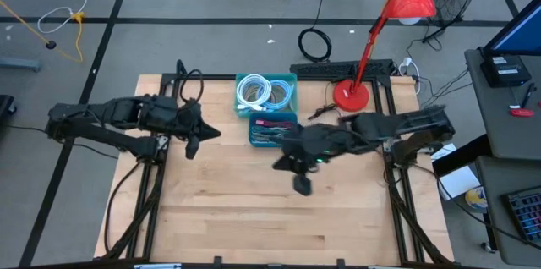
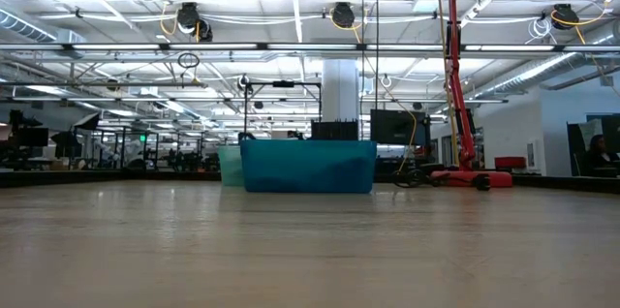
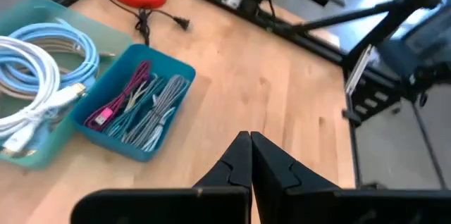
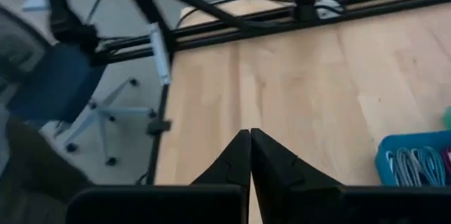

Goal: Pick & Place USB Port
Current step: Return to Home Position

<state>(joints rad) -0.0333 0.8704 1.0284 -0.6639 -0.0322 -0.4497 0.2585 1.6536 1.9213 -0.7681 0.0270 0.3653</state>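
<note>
- The left pincer is closed, finger against finger, with nothing gripped. In the high view it is located at centre left, over the tabletop and to the left of the bins.
- The right pincer is likewise closed and empty. In the high view its arm reaches in from the right edge to the centre of the frame, just below the blue bin.
- The green bin is placed at the upper centre of the high view, near the far edge of the tabletop. The blue bin is placed just beside it, directly below it in the frame.
- A coiled white cable and a coiled light-blue cable are held in the green bin, at the upper left of the left wrist view.
- A pink cable and a bundle of grey cables are held in the blue bin, side by side, at centre left of the same view.
- In the low view the blue bin is seen at the centre of the frame, and the green bin is partly hidden behind its left end.
- A red lamp base is seated on the tabletop to the right of the green bin, apart from it.
</note>
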